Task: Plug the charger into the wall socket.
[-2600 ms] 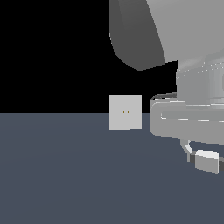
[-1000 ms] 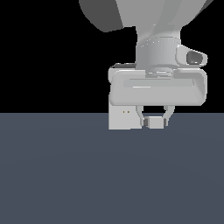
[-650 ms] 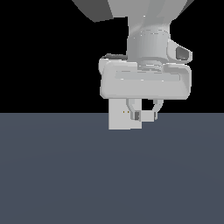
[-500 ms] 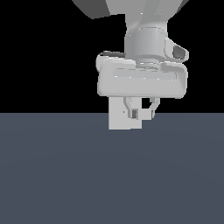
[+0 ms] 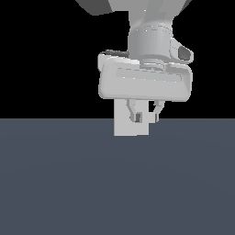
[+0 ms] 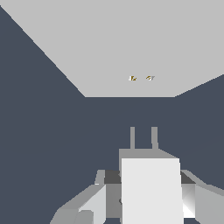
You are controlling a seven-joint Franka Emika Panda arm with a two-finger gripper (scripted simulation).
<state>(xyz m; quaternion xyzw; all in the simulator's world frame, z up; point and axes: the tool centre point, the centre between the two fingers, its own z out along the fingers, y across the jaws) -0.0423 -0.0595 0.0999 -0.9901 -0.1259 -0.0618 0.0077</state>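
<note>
The wall socket is an upright light-grey square plate on the dark floor; my hand hides its top. In the wrist view the wall socket fills the far side, with its two small yellowish holes side by side. My gripper hangs just in front of the plate and is shut on the charger, a small light-grey block. Its two prongs point at the plate and stop short of it, roughly in line with the holes. In the exterior view the charger blends with the plate.
A plain dark blue-grey floor spreads all around the plate. The background behind it is black. My broad grey hand sits above the fingers.
My gripper has carried the charger from low at the exterior view's right up and leftward to the front of the socket. Over the last half second it has barely moved.
</note>
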